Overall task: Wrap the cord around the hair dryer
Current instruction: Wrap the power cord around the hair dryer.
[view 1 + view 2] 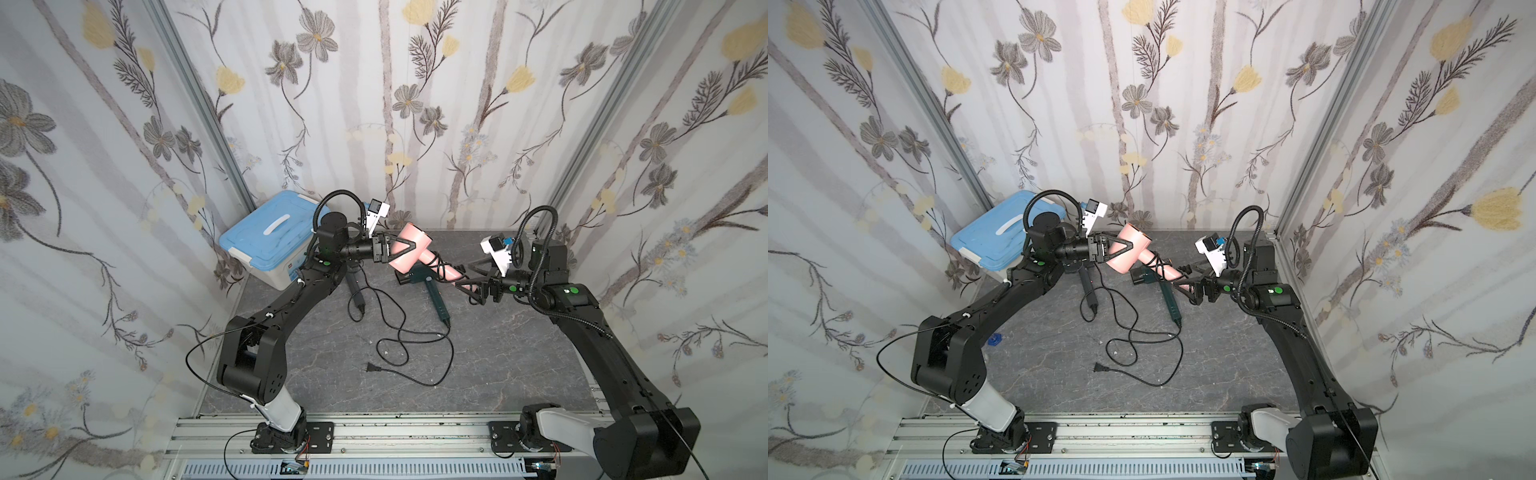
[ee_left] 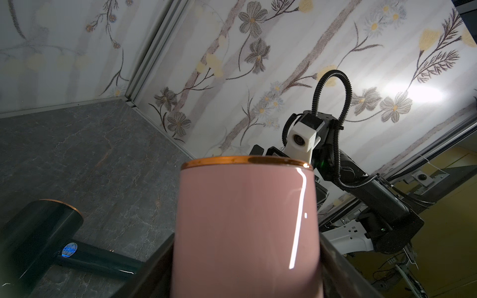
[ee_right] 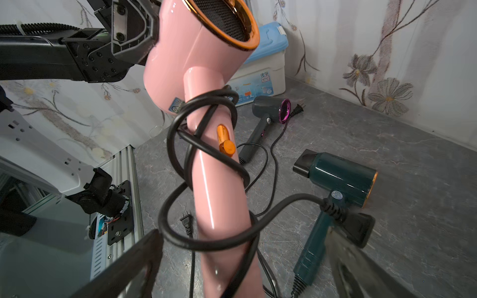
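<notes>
Unwinding is the risk: cord (image 3: 296,198) coils sit slack on hair dryer (image 3: 216,180) handle w/ right tool (image 1: 463,276) spread & plug (image 3: 361,227) ungripped, left tool (image 1: 405,251) only pinching the barrel.

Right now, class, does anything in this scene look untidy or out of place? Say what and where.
The cord on the pink hair dryer looks slack: its loops stand off the handle, and the plug end sticks out untucked beside the open right gripper.
</notes>
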`<state>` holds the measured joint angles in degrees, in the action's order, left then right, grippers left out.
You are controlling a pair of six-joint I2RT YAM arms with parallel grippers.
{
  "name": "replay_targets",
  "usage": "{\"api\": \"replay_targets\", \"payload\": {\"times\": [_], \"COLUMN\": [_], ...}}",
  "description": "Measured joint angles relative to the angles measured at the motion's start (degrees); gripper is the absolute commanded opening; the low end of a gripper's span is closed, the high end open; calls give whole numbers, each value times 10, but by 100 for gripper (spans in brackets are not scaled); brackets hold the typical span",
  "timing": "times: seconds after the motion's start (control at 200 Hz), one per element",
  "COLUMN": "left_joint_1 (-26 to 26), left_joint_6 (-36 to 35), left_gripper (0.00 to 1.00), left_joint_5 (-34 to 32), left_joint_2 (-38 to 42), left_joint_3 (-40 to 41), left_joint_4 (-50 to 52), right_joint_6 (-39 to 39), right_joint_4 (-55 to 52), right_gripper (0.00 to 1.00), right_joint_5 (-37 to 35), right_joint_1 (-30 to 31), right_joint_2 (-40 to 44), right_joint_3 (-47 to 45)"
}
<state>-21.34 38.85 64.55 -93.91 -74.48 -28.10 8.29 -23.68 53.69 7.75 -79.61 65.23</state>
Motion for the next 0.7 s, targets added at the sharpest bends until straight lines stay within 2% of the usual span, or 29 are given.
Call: {"api": "replay_targets", "payload": {"times": [0.16,0.39,0.495,0.58,0.704], "left_joint_1": [0,0,0,0,0], "left_joint_6": [-2,-18,-25,-26,-26], "left_gripper": [0,0,0,0,0], "left_joint_5": [2,7,11,14,19], "left_joint_2": [1,1,1,1,0], "left_joint_3": [-3,-12,-13,-13,-14], "left_joint_4": [6,29,38,38,38], "right_joint_6": [32,67,73,78,81], "right_joint_4": [-36,-82,-95,-99,-106], "right_gripper": [98,84,70,53,37], "right_joint_5": [24,54,68,76,77], "right_joint_1": [28,48,53,56,60], "right_joint_2": [-62,-106,-109,-111,-112], "right_joint_3": [50,65,61,61,64]}}
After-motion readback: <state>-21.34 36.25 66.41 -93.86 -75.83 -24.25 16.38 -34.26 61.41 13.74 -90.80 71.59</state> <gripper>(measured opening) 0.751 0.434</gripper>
